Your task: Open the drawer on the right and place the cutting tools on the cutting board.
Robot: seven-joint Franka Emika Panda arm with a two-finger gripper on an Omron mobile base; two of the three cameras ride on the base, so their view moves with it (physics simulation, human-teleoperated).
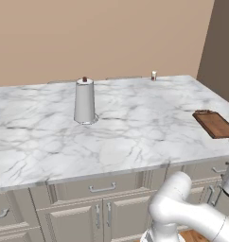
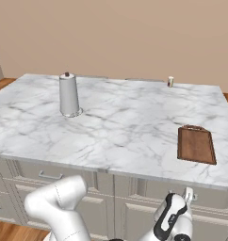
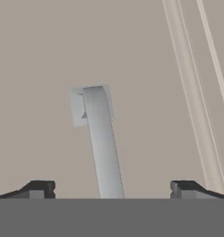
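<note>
The right drawer (image 2: 211, 197) sits shut under the counter edge, its grey-beige front (image 3: 44, 69) close up in the hand view. Its silver bar handle (image 3: 102, 143) runs between my two dark fingertips (image 3: 40, 189) without touching them. My gripper (image 3: 111, 189) is open around the handle, and it presses close to the drawer front (image 1: 207, 170) in both base views (image 2: 187, 194). The reddish-brown cutting board (image 2: 196, 145) lies bare on the marble counter above, near the right edge (image 1: 215, 124). The cutting tools are hidden.
A tall white paper-towel roll (image 1: 84, 101) stands mid-counter and a small jar (image 1: 154, 75) sits at the far edge. Another drawer (image 1: 102, 187) and cabinet doors with vertical handles (image 1: 103, 215) line the front to the left. My white arm (image 2: 64, 202) bends low before the cabinets.
</note>
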